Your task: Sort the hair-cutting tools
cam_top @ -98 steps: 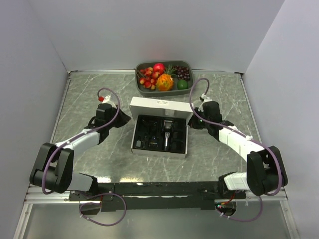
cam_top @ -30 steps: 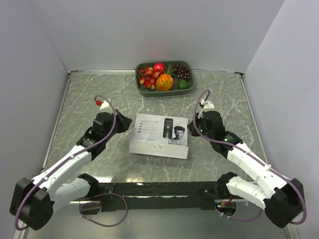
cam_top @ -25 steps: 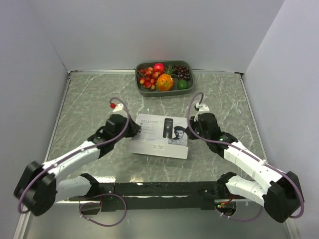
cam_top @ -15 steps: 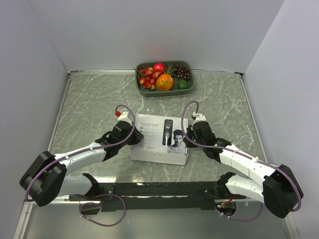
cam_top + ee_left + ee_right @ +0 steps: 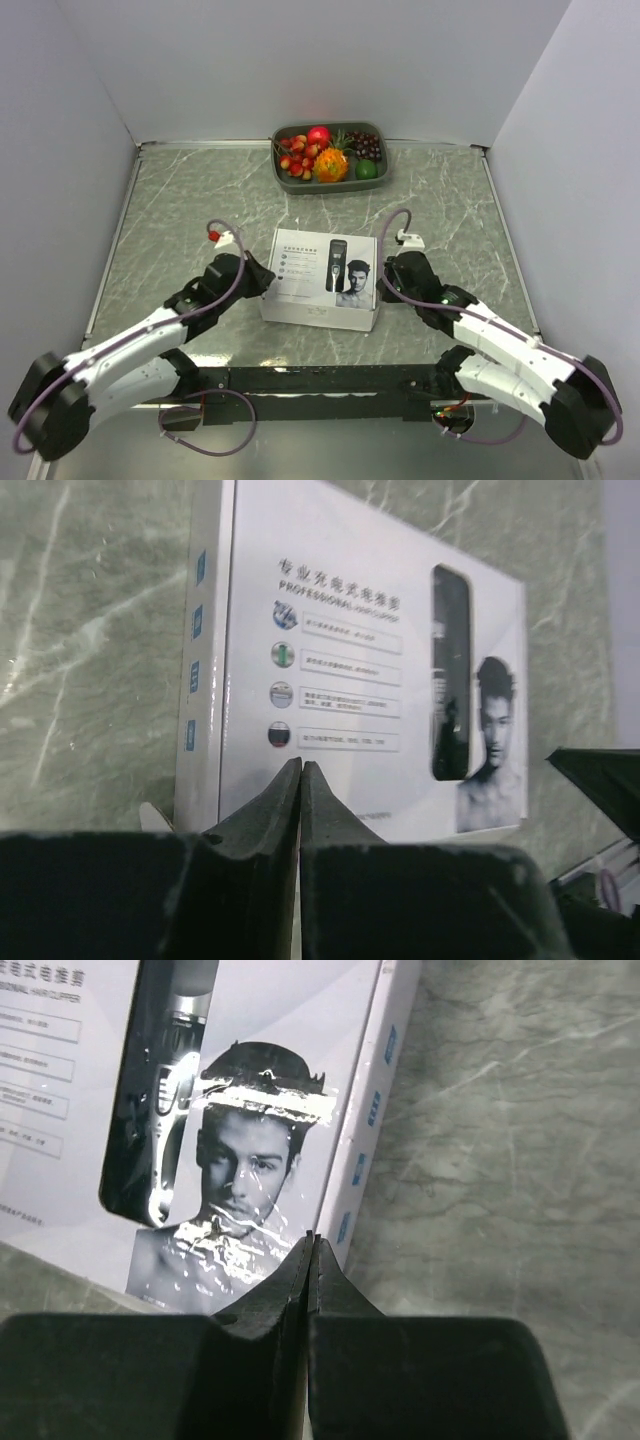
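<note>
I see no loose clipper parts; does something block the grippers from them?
Yes: the closed white printed cardboard box lies between the shut left gripper and right gripper, hiding whatever it holds.

Your overhead view is bright and even, with only soft shadows beside the white box (image 5: pixel 310 268) on the table (image 5: pixel 180 200). Right wrist: glare streaks the box's printed face. Left wrist: print slightly soft. Up close, left gripper (image 5: pixel 301 767) and right gripper (image 5: pixel 312 1240) are dark, blurred.

A closed white printed cardboard box (image 5: pixel 325 280) lies on the marbled tabletop (image 5: pixel 180 200), well apart from the grey fruit tray (image 5: pixel 322 187) behind it.
</note>
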### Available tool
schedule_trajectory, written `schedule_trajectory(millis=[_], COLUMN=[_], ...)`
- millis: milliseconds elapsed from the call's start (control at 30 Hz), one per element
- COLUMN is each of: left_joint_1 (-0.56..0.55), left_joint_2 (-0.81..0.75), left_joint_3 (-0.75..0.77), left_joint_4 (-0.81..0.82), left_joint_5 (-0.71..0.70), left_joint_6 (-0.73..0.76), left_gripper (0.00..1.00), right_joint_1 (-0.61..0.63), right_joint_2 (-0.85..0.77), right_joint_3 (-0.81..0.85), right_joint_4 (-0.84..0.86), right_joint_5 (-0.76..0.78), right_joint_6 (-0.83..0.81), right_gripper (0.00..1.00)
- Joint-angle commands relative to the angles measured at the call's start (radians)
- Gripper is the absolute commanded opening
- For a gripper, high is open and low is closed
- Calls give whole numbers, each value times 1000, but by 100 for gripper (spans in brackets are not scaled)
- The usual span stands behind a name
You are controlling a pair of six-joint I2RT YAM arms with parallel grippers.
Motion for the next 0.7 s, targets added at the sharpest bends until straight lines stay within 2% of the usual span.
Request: schedule_trajectory(millis=[0,133,300,467,667], left_joint_1=[-5,-5,-5,-2,41], left_joint_2=[-166,-239,-198,-94,76], left_joint_3=[56,62,16,-12,-4], left_joint_4=[-192,-321,-338,-263,-151], left_joint_5=[-84,-165,-231,-280,-297], left_joint_6=[-41,-66,-106,-127,-118], left_gripper=[9,9,12,13,14], right_joint_1=[5,11,8,9,9], right_joint_2=[-112,-195,-198,-67,139], right_joint_3=[41,-25,-56,-21,9], right_joint_4=[-155,-222,-253,-203,-95], right_joint_5=[19,36,106,174,160], right_joint_6=[11,63,193,232,215], right_gripper=[0,0,0,0,0])
